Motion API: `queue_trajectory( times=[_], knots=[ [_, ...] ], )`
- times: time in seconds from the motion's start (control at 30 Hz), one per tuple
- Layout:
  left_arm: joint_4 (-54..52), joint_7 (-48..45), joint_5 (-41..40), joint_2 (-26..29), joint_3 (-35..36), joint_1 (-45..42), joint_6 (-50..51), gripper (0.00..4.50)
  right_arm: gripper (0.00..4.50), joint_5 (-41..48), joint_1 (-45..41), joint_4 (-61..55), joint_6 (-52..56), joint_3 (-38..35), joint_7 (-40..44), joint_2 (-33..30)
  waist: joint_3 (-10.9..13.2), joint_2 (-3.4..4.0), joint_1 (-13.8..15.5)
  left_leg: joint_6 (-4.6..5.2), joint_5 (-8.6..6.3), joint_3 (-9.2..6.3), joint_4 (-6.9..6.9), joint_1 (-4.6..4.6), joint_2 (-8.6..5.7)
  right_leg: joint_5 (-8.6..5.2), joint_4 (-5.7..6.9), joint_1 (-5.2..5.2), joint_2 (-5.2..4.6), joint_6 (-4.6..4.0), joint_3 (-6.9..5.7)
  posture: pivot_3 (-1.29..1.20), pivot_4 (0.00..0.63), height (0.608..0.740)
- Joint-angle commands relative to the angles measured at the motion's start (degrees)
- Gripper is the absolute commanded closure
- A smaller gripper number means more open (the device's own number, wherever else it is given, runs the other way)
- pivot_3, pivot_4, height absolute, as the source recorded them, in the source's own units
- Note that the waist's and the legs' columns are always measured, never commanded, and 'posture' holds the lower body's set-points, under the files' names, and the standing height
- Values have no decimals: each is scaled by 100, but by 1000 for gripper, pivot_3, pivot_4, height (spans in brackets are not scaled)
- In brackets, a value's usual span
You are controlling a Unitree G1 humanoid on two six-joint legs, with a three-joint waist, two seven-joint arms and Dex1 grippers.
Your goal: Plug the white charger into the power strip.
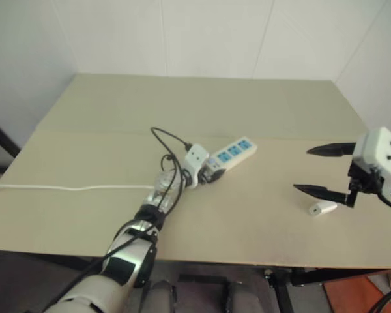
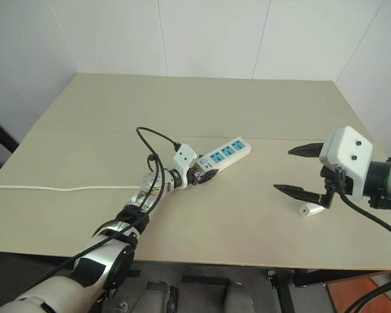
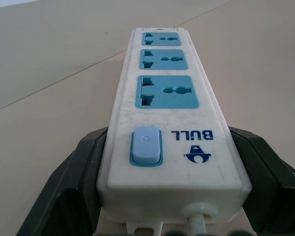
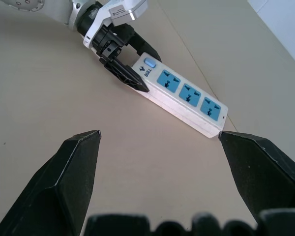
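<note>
Charger first: the white charger (image 1: 324,208) lies loose on the table (image 1: 260,111), off to my right, just beside the lower black finger of my right gripper (image 1: 319,171) but not touched by it. It is small enough that I cannot make out its prongs or which way they face. My right fingers (image 4: 73,172) stand wide apart with nothing between them, and the right wrist view looks past them at the strip, well away.

My left gripper (image 2: 199,175) has its two fingers (image 3: 71,182) pressed against both long sides of the power strip (image 2: 227,152) at the blue switch end, so I hold it there. From the head views that end is partly covered by my gripper; in the left wrist view the strip runs away from me, three blue socket panels showing, the cord at the near end cut off at the edge.

The thin white cord (image 1: 72,188) trails across the table to my left and off the edge.
</note>
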Motion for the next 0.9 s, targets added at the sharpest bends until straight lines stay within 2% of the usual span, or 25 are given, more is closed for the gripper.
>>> queue_trajectory(
  times=[0.03,0.27,0.4,0.63,0.73,0.9],
  knots=[
    [-354,-862,-82,127,-189,285,-132,1218,0,135,-132,-102,53,-97,-26,-56,0,1,-6,0,0,0,-1,0,0,0,0,0,0,0,0,0,150,740],
    [-1639,-3502,-771,1225,-349,864,-203,1218,0,13,-164,129,-73,26,148,-200,-1,3,-87,0,0,3,-3,-1,4,0,4,-9,1,-1,1,0,150,740],
    [-2102,-4277,-904,1689,-489,1070,-107,1218,0,-263,-198,375,-403,289,435,-394,-2,5,-81,0,0,2,-1,-1,7,0,7,-8,2,-2,1,0,150,740],
    [-2361,-4443,-964,1760,-554,1268,-38,1218,0,-1703,-257,1245,-1945,1434,1114,-1204,-2,5,-35,6,-4,3,3,-9,4,-2,1,-9,1,0,1,0,150,740],
    [-2364,-4377,-942,1688,-562,1278,-36,1218,0,-2148,-468,1641,-2639,1922,1401,-1348,-2,5,-40,6,-4,3,3,-7,5,-2,3,-10,2,1,0,0,150,740],
    [-2327,-4277,-905,1638,-563,1269,-55,1218,0,-2738,-933,2218,-3433,2528,1551,-1244,-2,5,-44,5,-3,3,6,-6,5,-1,4,-10,2,0,1,0,150,740]
  ],
)
